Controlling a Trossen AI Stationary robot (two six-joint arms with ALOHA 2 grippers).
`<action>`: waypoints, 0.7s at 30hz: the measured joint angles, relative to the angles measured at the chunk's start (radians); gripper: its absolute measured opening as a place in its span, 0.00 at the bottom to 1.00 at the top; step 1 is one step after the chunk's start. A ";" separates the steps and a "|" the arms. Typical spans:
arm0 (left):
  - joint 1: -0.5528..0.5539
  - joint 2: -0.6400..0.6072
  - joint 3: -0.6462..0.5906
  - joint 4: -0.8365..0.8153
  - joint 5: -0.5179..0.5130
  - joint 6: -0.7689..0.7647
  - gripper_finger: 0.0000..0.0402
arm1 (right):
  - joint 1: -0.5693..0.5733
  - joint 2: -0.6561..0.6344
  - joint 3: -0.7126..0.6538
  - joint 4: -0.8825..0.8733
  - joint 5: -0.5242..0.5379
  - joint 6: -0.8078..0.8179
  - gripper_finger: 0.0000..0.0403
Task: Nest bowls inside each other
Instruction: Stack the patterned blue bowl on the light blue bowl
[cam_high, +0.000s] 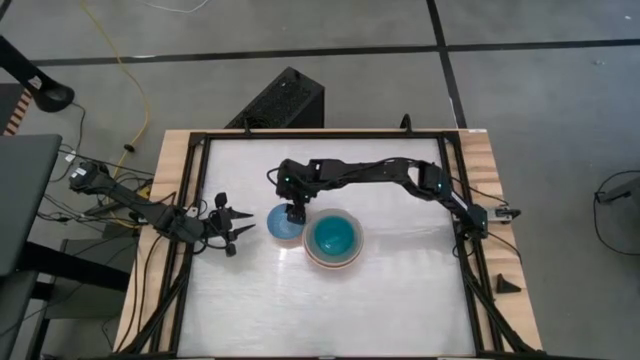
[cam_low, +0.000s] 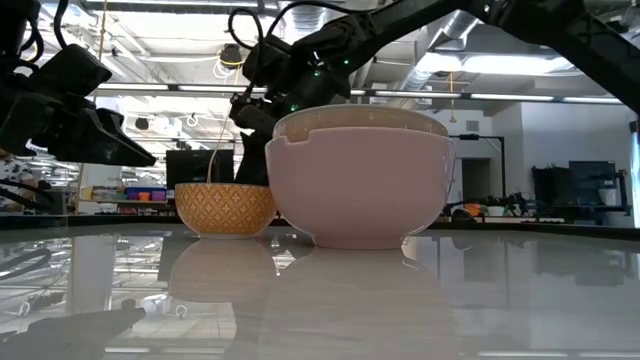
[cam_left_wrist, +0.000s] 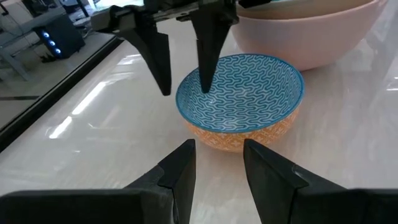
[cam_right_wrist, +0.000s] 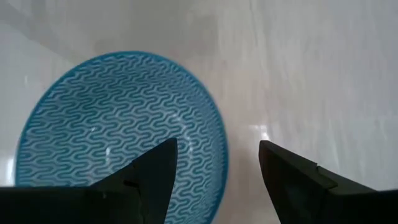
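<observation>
A small bowl, blue wave pattern inside and orange outside, stands on its base on the white table, just left of a stack of larger bowls. The stack's innermost bowl is teal, and its outer bowl is pale cream-pink. My right gripper is open and slants down from the far side over the small bowl. One finger is over the bowl's inside and the other is outside its rim. My left gripper waits open to the left of the small bowl, pointing at it.
Black rails frame the table on its left, far and right sides. A black box stands beyond the far edge. A small black wedge lies on the right wooden border. Bare tabletop stretches toward the near edge.
</observation>
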 joint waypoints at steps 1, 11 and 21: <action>0.000 0.000 0.000 0.000 0.000 0.000 0.31 | 0.000 0.000 0.000 -0.003 0.000 0.000 0.64; 0.000 0.000 0.000 -0.001 0.000 0.000 0.31 | 0.010 -0.001 -0.023 -0.024 0.005 0.015 0.53; 0.000 0.000 0.000 -0.001 0.000 0.000 0.31 | 0.027 -0.001 -0.037 -0.002 0.055 0.010 0.17</action>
